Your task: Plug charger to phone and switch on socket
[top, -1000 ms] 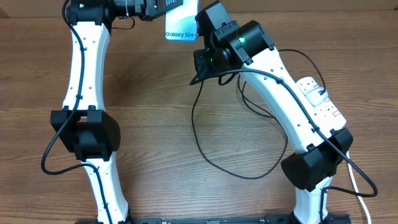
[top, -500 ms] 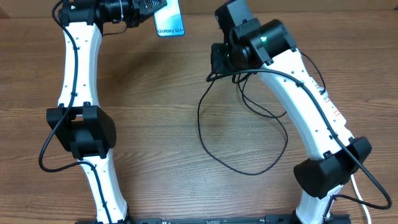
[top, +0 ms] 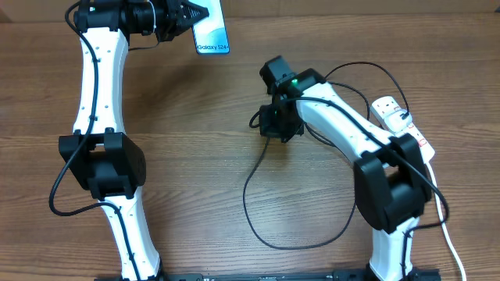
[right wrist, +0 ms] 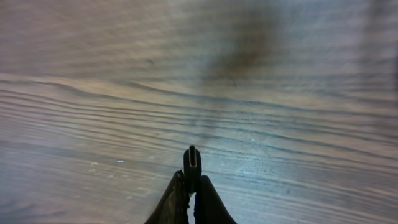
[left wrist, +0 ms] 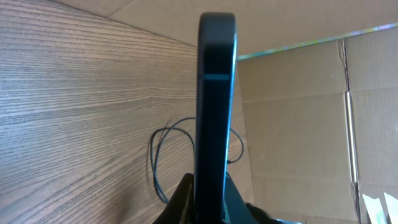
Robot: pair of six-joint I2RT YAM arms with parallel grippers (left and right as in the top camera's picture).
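My left gripper (top: 186, 16) is shut on the phone (top: 212, 31) and holds it on edge at the far left-centre; its "Galaxy S24" strip faces up. In the left wrist view the phone's dark edge (left wrist: 214, 106) stands between the jaws (left wrist: 208, 199). My right gripper (top: 275, 123) is shut on the charger's plug (right wrist: 192, 163), its metal tip sticking out past the fingertips (right wrist: 191, 186) and pointing down close over the wood. The black cable (top: 258, 218) loops across the table centre. The socket (top: 397, 121) lies at the right edge with red switches.
A cardboard wall (left wrist: 298, 112) runs along the table's far edge. The socket's thick white cord (top: 451, 246) trails to the front right corner. Both arms' white links stand at left and right of the wooden table (top: 187, 156).
My right gripper has come down and forward from the far edge to the table centre, dragging the cable loop with it. My left gripper shifted left with the phone, then held.
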